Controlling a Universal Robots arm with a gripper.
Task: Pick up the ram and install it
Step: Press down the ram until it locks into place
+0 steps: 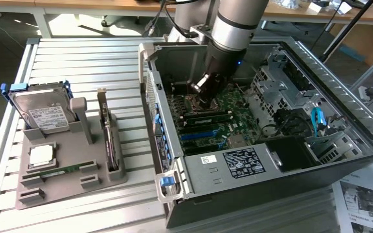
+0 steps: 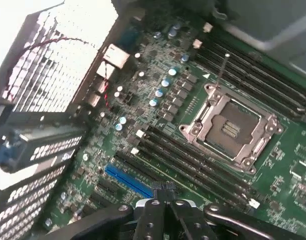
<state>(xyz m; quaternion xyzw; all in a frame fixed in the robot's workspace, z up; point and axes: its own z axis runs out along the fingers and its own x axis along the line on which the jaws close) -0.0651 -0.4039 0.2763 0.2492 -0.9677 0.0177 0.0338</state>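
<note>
The black robot hand [image 1: 207,99], fingers closed and apparently empty, hovers inside the open grey computer case [image 1: 341,92], just above the green motherboard [image 2: 158,75]; the thin green ram stick [image 1: 58,170] lies well apart on the worktop's grey tray [image 1: 112,180].

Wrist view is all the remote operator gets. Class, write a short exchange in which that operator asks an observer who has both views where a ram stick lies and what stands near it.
Operator: I see the motherboard and my gripper, which is shut. Is there a ram stick outside the case?
Observer: Yes. One ram stands on edge in the grey holder on the table, to the exterior view's left of the open computer case.
Operator: What stands nearest to it in that holder?
Observer: A dark expansion card stands on edge along the holder's side closest to the case.
</note>
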